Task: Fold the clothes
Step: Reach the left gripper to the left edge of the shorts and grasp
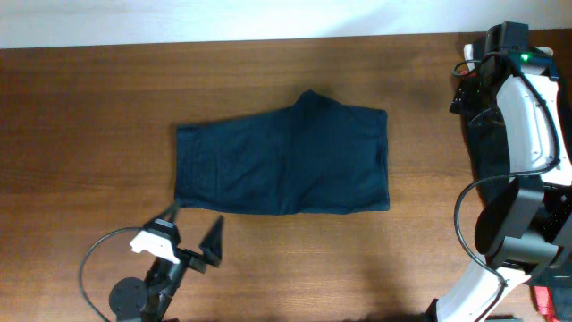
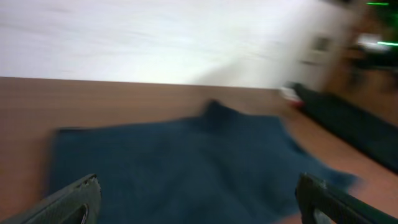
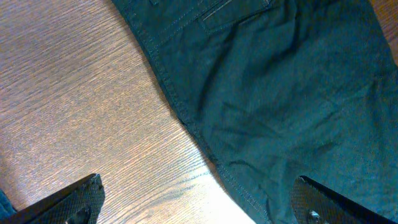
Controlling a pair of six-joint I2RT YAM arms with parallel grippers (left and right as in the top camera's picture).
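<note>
The navy-blue shorts (image 1: 286, 165) lie flat on the middle of the wooden table (image 1: 89, 107). They also show, blurred, in the left wrist view (image 2: 186, 149). My left gripper (image 1: 192, 225) is open and empty just in front of their near left corner; in its own view the jaws (image 2: 198, 190) are spread wide. A second dark garment (image 1: 487, 152) lies at the table's right edge, partly hidden by my right arm. My right gripper (image 3: 198, 186) is open and empty over that garment's stitched edge (image 3: 280, 81); a pocket seam shows.
The right arm's white links and cables (image 1: 527, 107) stand over the right edge of the table. The left arm's base (image 1: 130, 300) sits at the front left. A pale wall runs along the far edge.
</note>
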